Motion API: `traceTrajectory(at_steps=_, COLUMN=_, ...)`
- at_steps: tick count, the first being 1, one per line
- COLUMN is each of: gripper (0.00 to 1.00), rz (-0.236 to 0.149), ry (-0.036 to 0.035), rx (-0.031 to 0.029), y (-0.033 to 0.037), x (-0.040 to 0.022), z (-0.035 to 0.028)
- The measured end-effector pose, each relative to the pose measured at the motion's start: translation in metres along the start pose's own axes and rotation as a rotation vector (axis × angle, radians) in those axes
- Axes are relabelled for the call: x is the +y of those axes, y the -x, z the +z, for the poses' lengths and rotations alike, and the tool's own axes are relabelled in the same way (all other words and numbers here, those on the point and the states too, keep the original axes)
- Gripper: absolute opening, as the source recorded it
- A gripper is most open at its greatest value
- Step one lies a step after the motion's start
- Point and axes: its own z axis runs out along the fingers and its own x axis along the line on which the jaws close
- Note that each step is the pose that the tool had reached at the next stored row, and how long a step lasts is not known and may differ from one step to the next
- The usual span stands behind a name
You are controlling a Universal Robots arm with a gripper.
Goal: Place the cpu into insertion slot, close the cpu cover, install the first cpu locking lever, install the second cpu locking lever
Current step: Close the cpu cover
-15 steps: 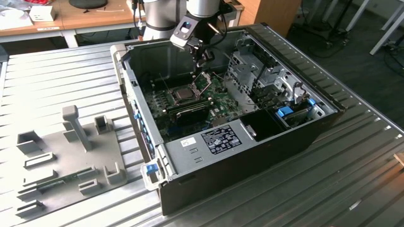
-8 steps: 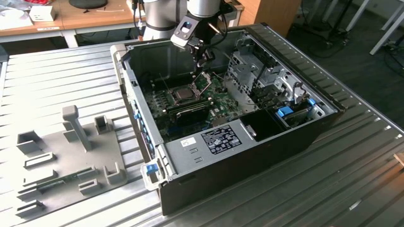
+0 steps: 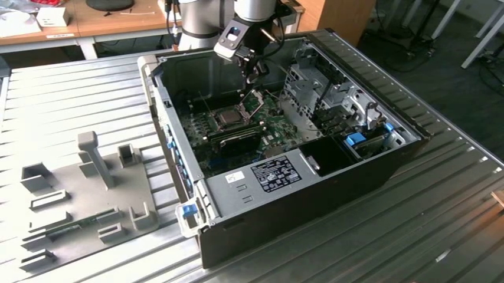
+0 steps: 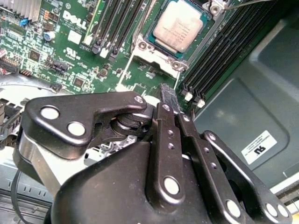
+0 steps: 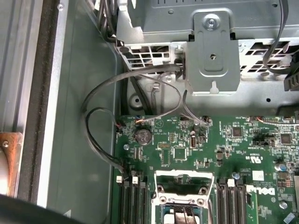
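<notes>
At the exterior view's left a pale grey moulded fixture plate [image 3: 87, 200] lies on the ribbed metal table [image 3: 71, 100]. Towards the middle stands the open black-and-silver computer case [image 3: 315, 206], its green circuit board [image 3: 236, 141] facing up. On that board the small flat square cpu with its dull grey metallic top [image 4: 180, 25] sits inside the square silver-rimmed insertion slot [image 4: 158, 55], so I judge the first step done. Just past the slot, the thin silvery hinged cpu cover [image 3: 254, 102] appears to stand tilted up and not laid over the chip. Closing it looks undone. A thin wire lever [image 4: 238, 3] seems unlatched, so both levers look left to do. The black two-fingered gripper [image 4: 170, 99] hangs over the board near the slot, its fingers drawn narrow together with nothing visible between them. Further to the exterior view's right sits the silvery drive cage [image 3: 311, 82]
</notes>
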Motion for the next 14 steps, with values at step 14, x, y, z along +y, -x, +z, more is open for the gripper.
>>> traceTrajectory(at_steps=14, gripper=0.1, rz=0.0, ry=-0.0001, rx=-0.0001, y=-0.0001, x=0.0142, z=0.0009)
